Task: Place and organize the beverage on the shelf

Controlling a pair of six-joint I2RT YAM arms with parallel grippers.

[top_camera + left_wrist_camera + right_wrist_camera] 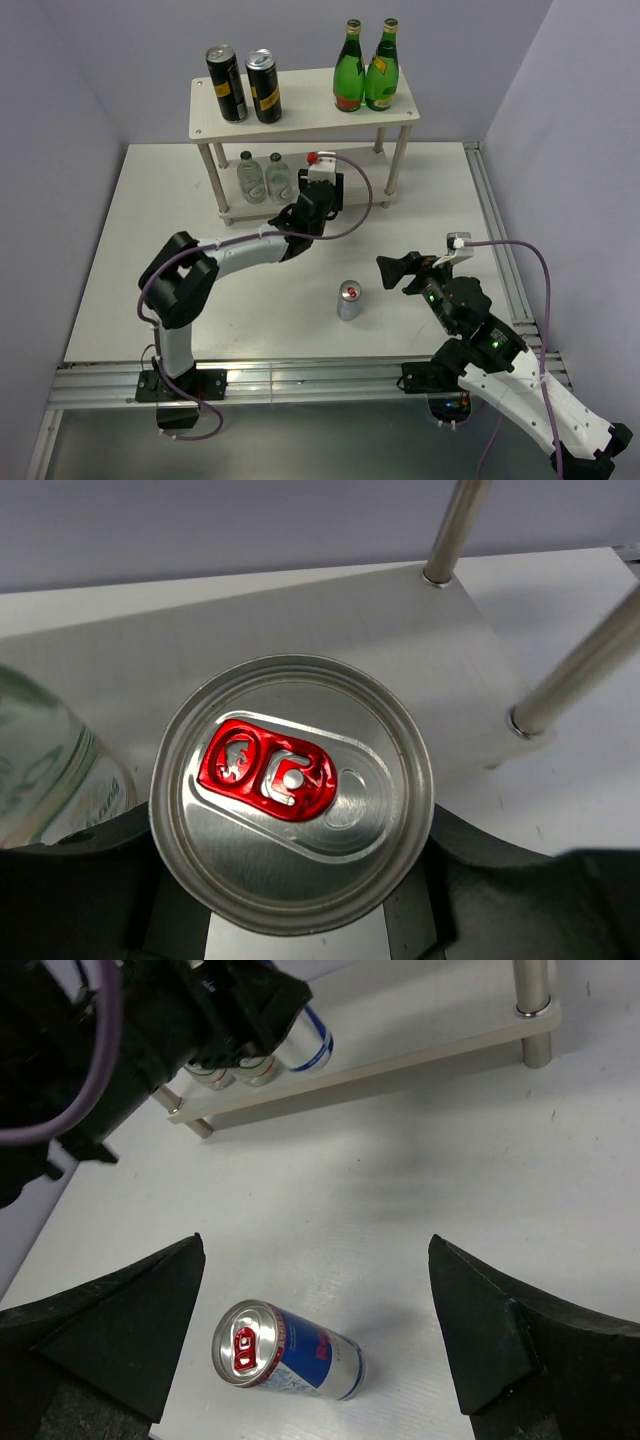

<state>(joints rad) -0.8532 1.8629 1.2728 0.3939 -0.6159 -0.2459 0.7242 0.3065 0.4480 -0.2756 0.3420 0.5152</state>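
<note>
A slim silver-blue can (290, 800) with a red tab is in the air over the lower board of the shelf (330, 610), and my left gripper (290, 865) is shut on it. From above, that can (313, 157) shows just right of two clear bottles (264, 178), with the left gripper (315, 190) under the top board of the shelf (300, 110). Two black-and-yellow cans (246, 85) stand on top. A second silver-blue can (348, 300) stands on the table. My right gripper (400, 270) hangs open to its right; in its wrist view the can (285, 1352) sits between the spread fingers (120, 1330).
Two tall green glass bottles (365, 66) stand on the right of the top board. Thin metal legs (575, 665) rise at the right end of the lower board. A clear bottle (50, 770) stands close on the held can's left. A metal rail (300, 380) edges the table's front.
</note>
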